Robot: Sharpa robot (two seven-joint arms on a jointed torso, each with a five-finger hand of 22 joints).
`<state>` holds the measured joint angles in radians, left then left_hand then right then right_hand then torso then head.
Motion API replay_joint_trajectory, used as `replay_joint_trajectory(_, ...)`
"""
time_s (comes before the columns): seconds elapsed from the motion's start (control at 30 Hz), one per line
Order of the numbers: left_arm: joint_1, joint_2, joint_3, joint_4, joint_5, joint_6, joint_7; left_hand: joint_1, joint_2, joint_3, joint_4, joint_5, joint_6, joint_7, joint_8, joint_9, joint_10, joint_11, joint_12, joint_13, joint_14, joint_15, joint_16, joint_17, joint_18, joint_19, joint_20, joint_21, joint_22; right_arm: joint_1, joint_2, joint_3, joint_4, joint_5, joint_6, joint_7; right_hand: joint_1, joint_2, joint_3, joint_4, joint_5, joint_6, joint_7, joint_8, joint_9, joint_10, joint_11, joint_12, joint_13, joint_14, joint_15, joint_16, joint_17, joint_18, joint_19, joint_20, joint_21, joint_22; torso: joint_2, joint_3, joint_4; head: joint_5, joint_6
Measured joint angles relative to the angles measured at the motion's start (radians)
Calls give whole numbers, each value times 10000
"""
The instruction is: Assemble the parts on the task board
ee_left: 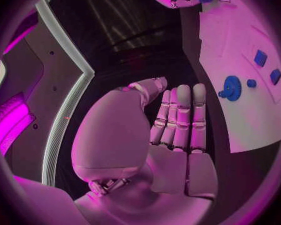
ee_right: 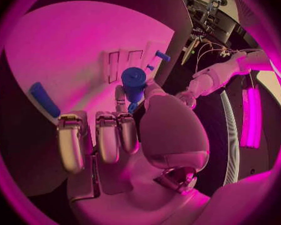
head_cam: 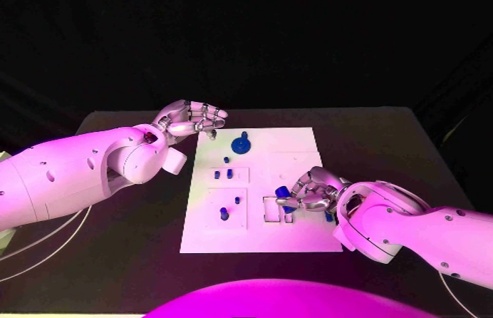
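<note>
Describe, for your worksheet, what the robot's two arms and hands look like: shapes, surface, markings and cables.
Both arms have smooth, rounded white shells dotted with small dark screw holes. The left arm bulges at a round joint cap, and thin pale cables trail beside it on the table. The right arm is built alike. The left hand and right hand are silver metal, with segmented fingers and pale pads on the fingers.

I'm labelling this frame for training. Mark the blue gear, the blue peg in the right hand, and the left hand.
blue gear (ee_left: 232, 88), left wrist view, toothed face.
blue peg (ee_right: 133, 83), right wrist view, its side.
left hand (head_cam: 195, 122), head view, curled fingers.
</note>
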<state>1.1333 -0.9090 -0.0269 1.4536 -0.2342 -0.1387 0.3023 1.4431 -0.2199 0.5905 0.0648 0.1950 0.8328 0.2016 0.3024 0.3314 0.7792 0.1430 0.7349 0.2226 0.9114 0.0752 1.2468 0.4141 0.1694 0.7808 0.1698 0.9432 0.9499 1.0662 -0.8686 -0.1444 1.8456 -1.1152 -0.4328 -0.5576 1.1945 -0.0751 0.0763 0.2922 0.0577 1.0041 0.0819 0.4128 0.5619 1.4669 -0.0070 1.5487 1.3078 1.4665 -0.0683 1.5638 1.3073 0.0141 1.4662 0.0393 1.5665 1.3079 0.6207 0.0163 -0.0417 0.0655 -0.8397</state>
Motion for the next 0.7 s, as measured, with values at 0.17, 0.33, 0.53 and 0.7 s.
replay_joint_trajectory(0.17, 0, 3, 0, 12, 1, 4, -3, 0, 0, 0, 0, 0, 0, 0, 0, -1, 0, 0, 0, 0, 0, 0, 0, 0, 0, 0, 0, -2, 0, -101, 339, -13, -184, 140, 267, -34, -171, 27, 0, 0, 0, 1, -1, 18, 138, 0, 0, -51, 0, 0, 0, 38, 0, 0, 0, 0, 0, -1, 8, 8, 3, 10, -12)
replay_joint_trajectory(0.33, 0, 2, 0, 24, 3, 15, -5, 0, 0, 0, 0, 0, 0, 0, 0, -1, 0, 0, 0, -1, 0, 0, 0, 0, 0, 0, 0, -35, 0, -212, 542, -25, -353, 149, 450, -97, -171, 27, -1, 1, 0, 2, -1, 19, 191, 0, 1, -51, -1, 0, 0, 38, 8, 0, 0, 0, 0, -2, 12, 8, 0, 24, -35)
replay_joint_trajectory(0.53, 0, 2, 0, 27, 5, 32, -7, 0, 0, 0, 0, 0, 1, 0, 0, -1, 0, 0, 0, -1, 0, 0, 0, -1, 0, 0, 0, -35, 0, -232, 685, -10, -490, 24, 482, -187, -316, -16, -2, 2, 0, 52, -14, 91, 237, 1, 1, -51, -1, 0, 1, 38, 8, 1, 0, 1, 0, -2, 12, 14, -7, 32, -36)
replay_joint_trajectory(0.7, 0, 1, 0, 28, 7, 44, -7, 0, 0, 0, 0, 0, 1, 0, 0, -1, 0, 0, 0, -1, 0, 0, 0, 7, 0, 0, 0, -35, 1, -240, 768, -6, -574, -157, 437, -236, -358, -55, -2, 2, 0, 144, -106, 97, 224, -30, -29, -51, -1, 0, 2, 38, 7, 0, 0, 1, 0, -3, 12, 15, -11, 44, -33)
